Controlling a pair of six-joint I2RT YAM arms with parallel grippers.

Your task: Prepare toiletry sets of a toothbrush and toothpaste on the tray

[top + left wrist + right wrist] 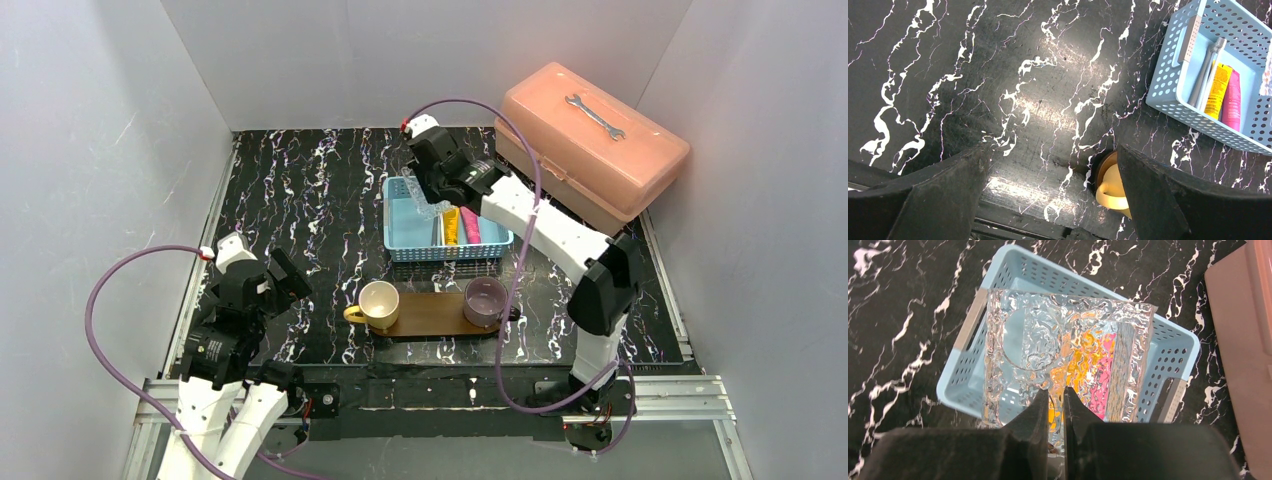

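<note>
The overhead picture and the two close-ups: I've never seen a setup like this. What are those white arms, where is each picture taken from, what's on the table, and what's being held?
Those are two robot arms bolted at the near edge of a black marbled table. The wide picture looks down from above and behind them; each close-up comes from a camera on one wrist, looking past its own claw. The left claw is open and holds nothing. The right claw is shut on a clear plastic bag over a light-blue basket, which holds a yellow toothpaste tube, a pink toothpaste tube and grey toothbrushes. A wooden tray carries a yellow cup and a purple cup. A pink toolbox with a wrench on top sits back right.
</note>
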